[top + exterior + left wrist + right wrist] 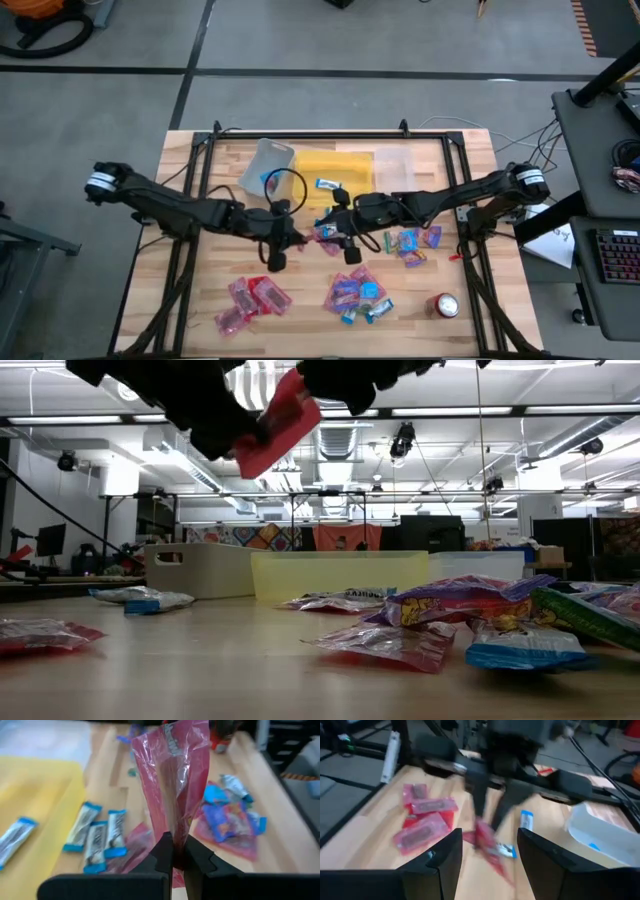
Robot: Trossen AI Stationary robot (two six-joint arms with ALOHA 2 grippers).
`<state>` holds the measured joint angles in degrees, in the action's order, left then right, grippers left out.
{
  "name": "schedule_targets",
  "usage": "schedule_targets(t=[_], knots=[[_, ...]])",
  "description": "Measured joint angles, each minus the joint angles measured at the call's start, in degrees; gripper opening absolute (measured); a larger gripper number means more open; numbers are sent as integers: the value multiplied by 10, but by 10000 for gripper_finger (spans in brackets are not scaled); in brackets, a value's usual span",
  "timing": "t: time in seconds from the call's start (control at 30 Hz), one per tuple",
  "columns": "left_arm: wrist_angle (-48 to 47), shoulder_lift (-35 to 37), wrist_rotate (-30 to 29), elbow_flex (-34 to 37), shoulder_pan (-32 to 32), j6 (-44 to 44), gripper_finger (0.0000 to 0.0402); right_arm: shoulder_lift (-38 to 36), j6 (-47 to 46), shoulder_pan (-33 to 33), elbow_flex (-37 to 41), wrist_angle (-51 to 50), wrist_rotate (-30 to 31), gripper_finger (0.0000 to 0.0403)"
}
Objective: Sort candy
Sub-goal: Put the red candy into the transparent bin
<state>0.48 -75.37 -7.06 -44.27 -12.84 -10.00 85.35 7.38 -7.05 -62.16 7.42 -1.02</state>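
My left pincer [174, 851] was clenched on a red candy [175, 780], held by its thin edge above the counter [200, 300]. It hung limp: light, crinkly, probably slippery. My right pincer [487, 851] waited nearby, released.

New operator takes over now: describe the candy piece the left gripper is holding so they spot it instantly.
Start at the yellow bin in the table's far middle. Just in front of it, the left gripper is shut on a red-pink candy wrapper. Unlike every other piece, it hangs in the air, off the table.
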Motion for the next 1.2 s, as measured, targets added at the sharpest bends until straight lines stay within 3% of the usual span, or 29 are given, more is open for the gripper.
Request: schedule_targets(t=[0.27,0.4,0.53,0.7,0.83,1.0,1.2], knots=[[51,-18,21,0,4,9,2,1,-18,8,22,8,18,173],[66,-22,20,0,5,7,2,1,-21,9,23,6,-14,121],[66,-22,20,0,9,7,2,1,-18,8,24,6,-25,32],[66,-22,5,0,14,5,12,1,-13,12,24,6,-23,13],[70,-18,-4,0,24,5,50,-1,-17,20,20,-9,-23,11],[48,-10,-5,-1,46,17,109,-4,-29,39,-18,-110,-17,10],[-8,15,-5,-1,77,26,147,-4,-38,71,-88,-303,52,9]])
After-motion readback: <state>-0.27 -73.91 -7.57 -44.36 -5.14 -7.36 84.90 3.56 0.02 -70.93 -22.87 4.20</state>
